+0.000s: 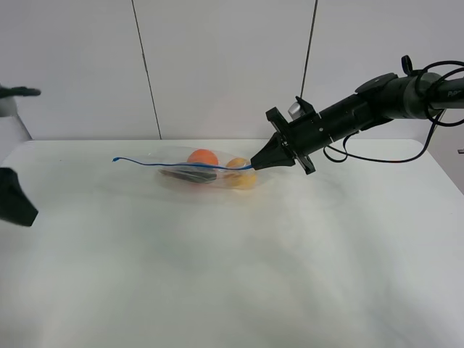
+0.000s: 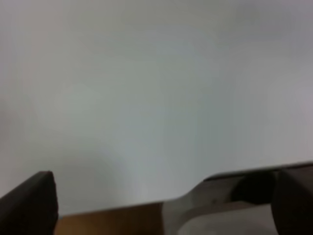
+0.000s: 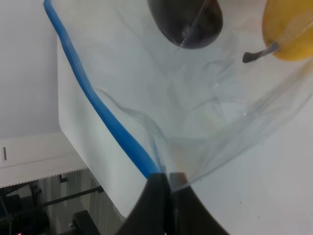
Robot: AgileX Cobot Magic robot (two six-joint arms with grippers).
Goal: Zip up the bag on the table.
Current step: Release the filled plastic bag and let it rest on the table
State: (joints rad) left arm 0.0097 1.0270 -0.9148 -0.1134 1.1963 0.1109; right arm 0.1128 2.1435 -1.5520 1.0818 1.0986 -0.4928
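**Pinched on the blue strip**

While the bag (image 1: 210,174) lies on the table (image 1: 232,275), toward its far edge and about midway across, I have my right gripper (image 1: 255,164) pressed together on the blue zipper strip (image 3: 98,105) at the bag's right end. From my right wrist I can see my two dark fingertips (image 3: 157,183) meeting with no gap between them, the blue strip and a fold of clear plastic caught right where they join. The strip runs away from my pinch along the bag's top edge, and its free end trails out past the bag's left side, lifted a little off the table. Inside the bag: an orange (image 1: 202,156) at the back, a yellow pear (image 1: 241,174) nearest my pinch, its stem showing clearly from my wrist, and a dark purple item (image 3: 186,22) in front of the orange. My left gripper (image 1: 16,196) is well apart from the bag, out at the table's left edge, jaws spread wide and touching nothing
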